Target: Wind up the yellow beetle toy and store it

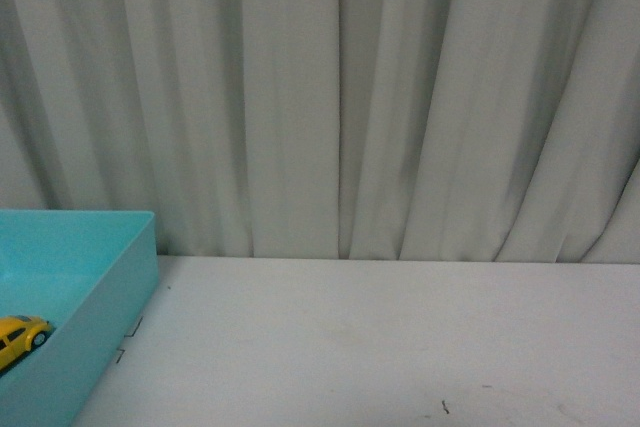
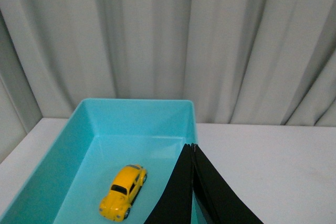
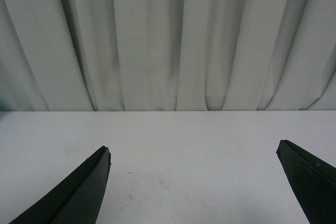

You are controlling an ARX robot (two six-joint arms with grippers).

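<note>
Since the yellow beetle toy [image 2: 124, 192] already lies inside the turquoise bin [image 2: 137, 106], resting on its floor well clear of the walls, the storing looks done, and what seems left is for the arms to draw away without knocking anything. To do that well, the left gripper [image 2: 192, 148] should draw further back from the bin and keep off its near wall, so the box is not shoved along the surface [image 1: 400, 337].

Seen from the left wrist, the left fingers are pressed together to a point with nothing between them, off to the right of the toy, their tips showing against the bin's right wall. Seen from the right wrist, the right gripper [image 3: 193, 153] has its fingers spread wide, empty, over bare surface and well away from the bin.

The toy is a small rounded car of glossy, hard-looking yellow, with dark windows and black tyres. The bin is a smooth, straight-walled rectangular box that looks like thin plastic. The surface is matte white with a few faint scuffs. Behind the bin hangs a pale grey curtain [image 1: 330, 97] in soft vertical folds.
</note>
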